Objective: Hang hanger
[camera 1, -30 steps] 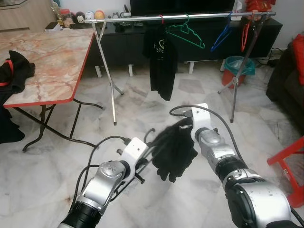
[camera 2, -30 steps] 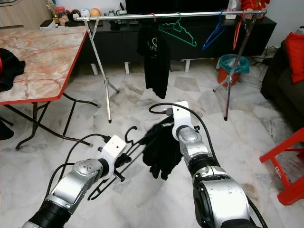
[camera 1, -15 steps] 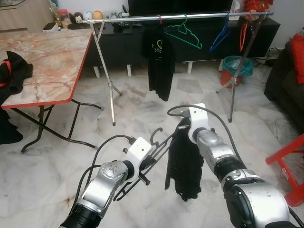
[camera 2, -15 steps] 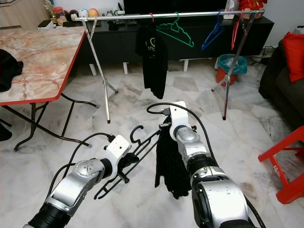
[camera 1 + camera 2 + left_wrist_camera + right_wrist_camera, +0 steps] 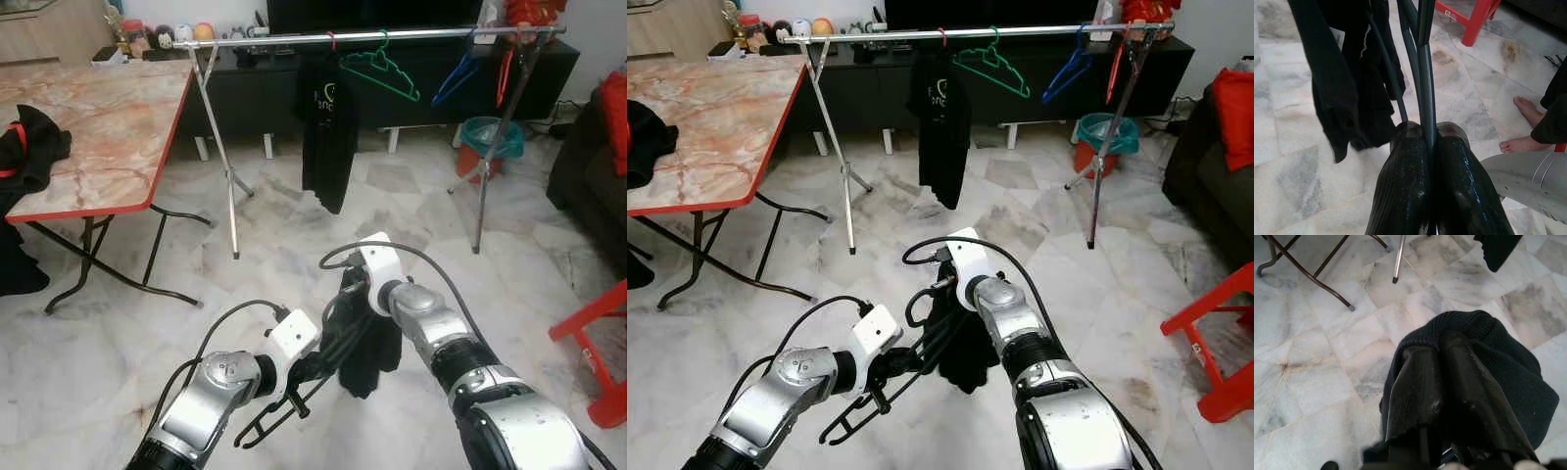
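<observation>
My left gripper [image 5: 312, 372], low in front of me, is shut on the dark wires of a black hanger [image 5: 1422, 73], whose hook points up toward the right arm. Beside that hook my right gripper [image 5: 355, 305] is shut on a black knit garment [image 5: 370, 351], which hangs bunched against the hanger. In the right wrist view the cloth [image 5: 1488, 347] drapes over the fingers [image 5: 1415, 382]. Across the room stands a silver clothes rail [image 5: 411, 35] with a black T-shirt [image 5: 328, 132] and green [image 5: 384, 64], blue [image 5: 454, 80] and red [image 5: 506, 69] hangers.
A marble-top table with a red edge [image 5: 98, 127] stands at the left, dark clothes on its corner. A teal bin [image 5: 488, 142] sits by the rail's right leg. A red stool [image 5: 598, 352] and a dark sofa are at the right. A person's bare feet [image 5: 1525, 110] are close by.
My right gripper has moved left and nearer, to the hanger's hook. The garment, which hung long and straight, is now bunched against the hanger. The left gripper keeps its hold.
</observation>
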{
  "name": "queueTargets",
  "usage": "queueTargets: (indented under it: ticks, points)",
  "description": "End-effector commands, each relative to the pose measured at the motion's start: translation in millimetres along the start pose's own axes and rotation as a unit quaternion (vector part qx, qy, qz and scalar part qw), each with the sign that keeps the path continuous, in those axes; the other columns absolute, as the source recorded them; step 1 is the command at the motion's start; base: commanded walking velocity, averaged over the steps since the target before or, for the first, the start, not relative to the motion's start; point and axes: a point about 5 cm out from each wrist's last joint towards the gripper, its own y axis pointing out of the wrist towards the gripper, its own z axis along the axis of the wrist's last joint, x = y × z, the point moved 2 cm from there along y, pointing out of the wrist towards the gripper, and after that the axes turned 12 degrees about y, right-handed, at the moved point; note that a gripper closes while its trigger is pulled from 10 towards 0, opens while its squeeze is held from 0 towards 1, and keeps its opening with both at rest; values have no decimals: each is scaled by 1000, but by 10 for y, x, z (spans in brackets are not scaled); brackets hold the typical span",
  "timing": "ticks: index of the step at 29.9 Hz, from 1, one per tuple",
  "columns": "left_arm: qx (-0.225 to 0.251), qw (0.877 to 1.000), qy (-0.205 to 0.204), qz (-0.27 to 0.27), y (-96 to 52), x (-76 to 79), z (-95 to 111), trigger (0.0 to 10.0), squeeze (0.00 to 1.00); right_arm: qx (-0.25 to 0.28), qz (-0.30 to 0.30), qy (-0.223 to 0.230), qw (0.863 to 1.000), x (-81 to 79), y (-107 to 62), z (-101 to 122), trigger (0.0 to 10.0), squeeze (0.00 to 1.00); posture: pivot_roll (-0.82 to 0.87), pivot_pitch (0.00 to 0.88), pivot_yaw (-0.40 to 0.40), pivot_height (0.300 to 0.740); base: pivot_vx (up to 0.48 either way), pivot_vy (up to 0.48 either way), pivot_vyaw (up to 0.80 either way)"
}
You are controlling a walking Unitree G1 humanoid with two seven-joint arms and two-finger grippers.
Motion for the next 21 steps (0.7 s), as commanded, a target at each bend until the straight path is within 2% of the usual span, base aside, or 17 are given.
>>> queueTargets:
  ticks: [1, 3, 5, 6, 8, 14, 17, 21]
  points:
    - [33, 999, 24, -19, 32, 53, 146, 10000, 0, 12, 29, -14, 999, -132, 14, 88, 10000, 0, -21, 0, -6, 740, 0, 0, 0]
    - [31, 999, 29, -7, 29, 19, 135, 10000, 0, 7, 43, -24, 999, -172, 8, 78, 10000, 0, -21, 0, -8, 740, 0, 0, 0]
    - [41, 999, 25, -21, 22, 44, 150, 10000, 0, 2, 54, -33, 998, -203, 4, 61, 10000, 0, -21, 0, -8, 740, 0, 0, 0]
    - [53, 997, 35, -47, 0, 110, 177, 10000, 0, -2, 67, -46, 997, -230, -1, 39, 10000, 0, -21, 0, -8, 740, 0, 0, 0]
    - [50, 996, 27, -62, -20, 158, 154, 10000, 0, -10, 85, -101, 991, -246, -27, -18, 10000, 0, -20, 0, -8, 740, 0, 0, 0]
    - [36, 995, 29, -88, -58, 219, 82, 10000, 0, -27, 85, -143, 986, -164, -69, -77, 10000, 0, -22, 0, -9, 740, 0, 0, 0]
    - [15, 997, 36, -70, -51, 156, 7, 10000, 0, -46, 107, -174, 978, -165, -110, -129, 10000, 0, -26, 0, -8, 740, 0, 0, 0]
    - [1, 996, 41, -79, -82, 157, -40, 10000, 0, -64, 129, -227, 963, -183, -155, -196, 10000, 0, -27, 0, -8, 740, 0, 0, 0]
